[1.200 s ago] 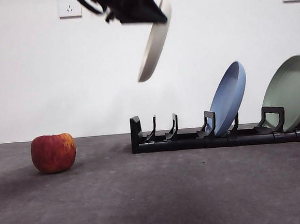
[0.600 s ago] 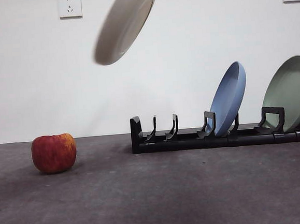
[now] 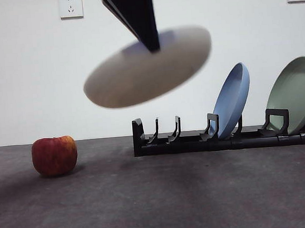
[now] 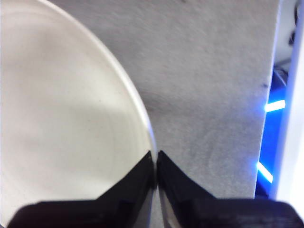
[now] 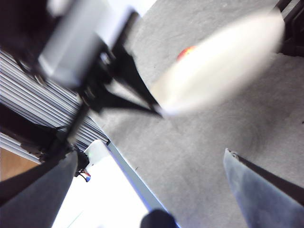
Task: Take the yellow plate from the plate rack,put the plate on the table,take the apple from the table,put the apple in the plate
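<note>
Cream yellow plate [image 3: 147, 68] was airborne, tilted, rim pinched by the left gripper [image 4: 156, 159].
Apple [image 3: 54, 155] sat at 8 o'clock below; right gripper [image 5: 152, 190] spread wide, idle.

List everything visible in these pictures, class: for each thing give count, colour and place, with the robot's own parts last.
yellow plate: one, cream, held in the air between apple and rack.
apple: one, red, on the table, away from the rack.
plate rack: one, black, on the table.
blue plate: one, in the rack.
green plate: one, pale, in the rack's end slot.
table: one, dark grey.
wall sockets: two, white.
left end effector: black, shut on the plate's rim.
right end effector: open, waiting.
</note>
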{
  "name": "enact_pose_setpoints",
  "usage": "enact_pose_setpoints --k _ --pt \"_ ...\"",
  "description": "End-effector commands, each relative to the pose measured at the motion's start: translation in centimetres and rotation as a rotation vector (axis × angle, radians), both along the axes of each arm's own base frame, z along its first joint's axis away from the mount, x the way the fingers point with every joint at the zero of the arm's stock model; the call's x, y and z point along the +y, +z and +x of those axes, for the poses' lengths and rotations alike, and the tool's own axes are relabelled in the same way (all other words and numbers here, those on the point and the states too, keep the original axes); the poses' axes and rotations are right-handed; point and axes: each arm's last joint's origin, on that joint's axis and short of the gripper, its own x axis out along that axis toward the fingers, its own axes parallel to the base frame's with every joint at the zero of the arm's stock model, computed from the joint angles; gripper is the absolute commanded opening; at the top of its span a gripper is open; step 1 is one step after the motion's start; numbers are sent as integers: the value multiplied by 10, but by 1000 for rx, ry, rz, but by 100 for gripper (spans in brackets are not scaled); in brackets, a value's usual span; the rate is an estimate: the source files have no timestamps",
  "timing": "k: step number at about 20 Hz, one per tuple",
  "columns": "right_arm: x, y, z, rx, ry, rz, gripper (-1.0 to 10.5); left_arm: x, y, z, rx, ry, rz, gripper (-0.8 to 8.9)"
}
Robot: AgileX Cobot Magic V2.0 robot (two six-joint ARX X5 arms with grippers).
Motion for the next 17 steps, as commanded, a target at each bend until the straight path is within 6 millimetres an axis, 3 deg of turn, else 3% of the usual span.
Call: enact_pose_setpoints --k 1,5,10,14,17 --pt "0 2 -2 -2 22 10 537 -16 -25 -3 2 -25 111 -6" --pt "0 7 -4 -16 30 1 537 -25 -66 -10 39 -33 166 -6" --pt "0 9 -4 -29 31 1 536 -21 -108 -19 -1 3 223 -6" --pt "0 9 -4 -33 30 -3 536 -20 -130 -28 -13 24 214 -6" --pt "0 10 -4 -36 30 -3 536 -22 -134 -32 -10 37 202 -6"
